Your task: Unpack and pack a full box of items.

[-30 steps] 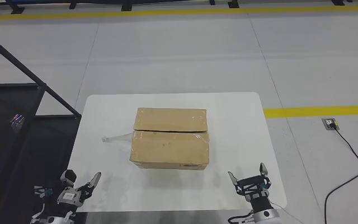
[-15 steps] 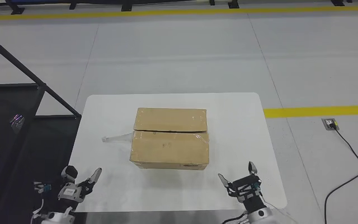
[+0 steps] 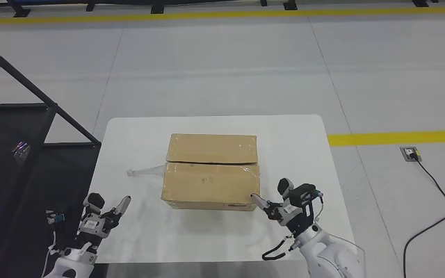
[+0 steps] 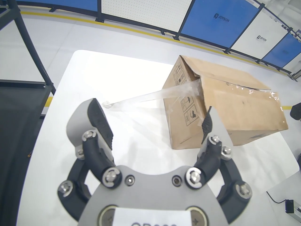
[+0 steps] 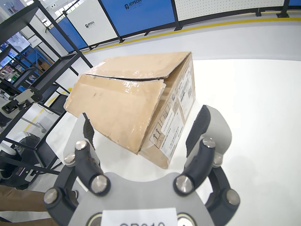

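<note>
Presently you are handling one cardboard box (image 3: 212, 170), sitting centrally on the table (image 3: 299, 146), flaps lying down, seam split, loose tape strip (image 3: 146, 170) trailing off its left end. Judged stiff-walled, weighty if full, slick where taped; the near flap's edge is offering the best hold. Both the left gripper (image 3: 108, 212) and right gripper (image 3: 272, 201) are gaping empty, the right hovering just beside the near corner

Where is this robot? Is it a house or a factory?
Probably a big factory-style test hall, not a house: a wide grey floor with yellow lines, blue and white partition panels, and black metal racks.
</note>
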You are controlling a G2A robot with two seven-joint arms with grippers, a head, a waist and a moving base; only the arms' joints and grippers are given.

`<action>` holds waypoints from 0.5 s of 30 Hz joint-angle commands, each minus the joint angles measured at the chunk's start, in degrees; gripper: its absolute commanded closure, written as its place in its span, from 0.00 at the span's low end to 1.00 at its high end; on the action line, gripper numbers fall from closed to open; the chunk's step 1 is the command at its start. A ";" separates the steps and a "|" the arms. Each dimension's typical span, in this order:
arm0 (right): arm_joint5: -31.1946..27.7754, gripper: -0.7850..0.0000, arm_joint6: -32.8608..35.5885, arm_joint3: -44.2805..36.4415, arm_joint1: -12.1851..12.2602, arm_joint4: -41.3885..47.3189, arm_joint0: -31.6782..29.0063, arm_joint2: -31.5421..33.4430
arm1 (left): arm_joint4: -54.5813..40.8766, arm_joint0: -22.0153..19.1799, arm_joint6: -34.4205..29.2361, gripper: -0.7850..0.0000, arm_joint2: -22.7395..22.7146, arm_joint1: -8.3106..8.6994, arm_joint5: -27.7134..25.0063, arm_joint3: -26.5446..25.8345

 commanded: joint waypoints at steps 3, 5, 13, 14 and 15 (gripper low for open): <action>-0.02 0.00 -0.13 -0.05 0.01 -0.23 -0.07 0.02 | 0.00 0.00 -0.01 0.00 -0.01 0.00 -0.02 0.00; -0.02 0.00 -0.13 -0.05 0.01 -0.23 -0.07 0.02 | 0.00 0.00 -0.01 0.00 -0.01 0.00 -0.02 0.00; -8.51 0.00 1.23 4.16 -0.33 13.31 3.34 0.19 | -0.38 -2.49 -1.22 0.00 1.64 -0.13 0.82 0.17; -9.73 0.00 1.67 5.27 -0.36 15.54 4.35 0.57 | -0.46 -2.95 -1.56 0.00 1.87 -0.13 0.73 0.18; -10.65 0.00 2.38 6.39 -0.37 17.37 5.34 0.91 | -0.41 -3.31 -1.78 0.00 2.04 -0.13 0.62 0.22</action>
